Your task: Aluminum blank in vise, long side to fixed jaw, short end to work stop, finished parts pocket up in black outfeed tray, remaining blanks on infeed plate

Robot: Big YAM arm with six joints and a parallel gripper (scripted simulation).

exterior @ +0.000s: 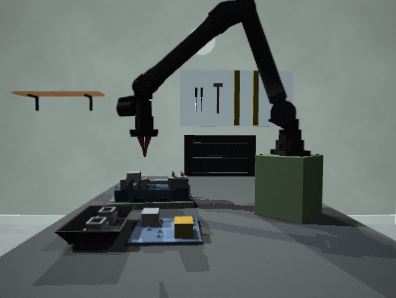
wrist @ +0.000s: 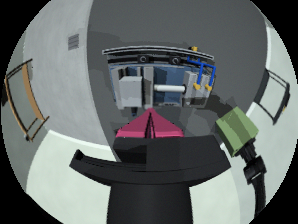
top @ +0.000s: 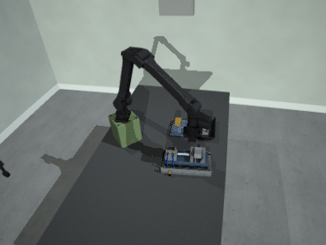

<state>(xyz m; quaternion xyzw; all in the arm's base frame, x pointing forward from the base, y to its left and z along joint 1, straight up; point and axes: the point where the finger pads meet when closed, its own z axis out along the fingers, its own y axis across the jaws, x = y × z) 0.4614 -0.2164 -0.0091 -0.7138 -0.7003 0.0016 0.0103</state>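
My gripper (exterior: 145,147) is shut and empty, pointing down, high above the table over the vise; its pink fingertips meet in the wrist view (wrist: 150,119). The vise (exterior: 152,189) stands below it and shows in the wrist view (wrist: 160,79) with blue hoses at one end. A light gray block (top: 200,154) sits between the jaws near the end without hoses; how it is seated I cannot tell. The black outfeed tray (exterior: 95,227) holds two pocketed parts (exterior: 106,212), pocket up. The infeed plate (exterior: 165,231) carries a gray blank (exterior: 150,216) and a yellow brass blank (exterior: 183,226).
The arm's green pedestal (exterior: 288,186) stands at the right of the table. A dark drawer cabinet (exterior: 220,155) and a tool board are at the back wall. In the top view the arm's wrist hides part of the tray beside the infeed plate (top: 179,129).
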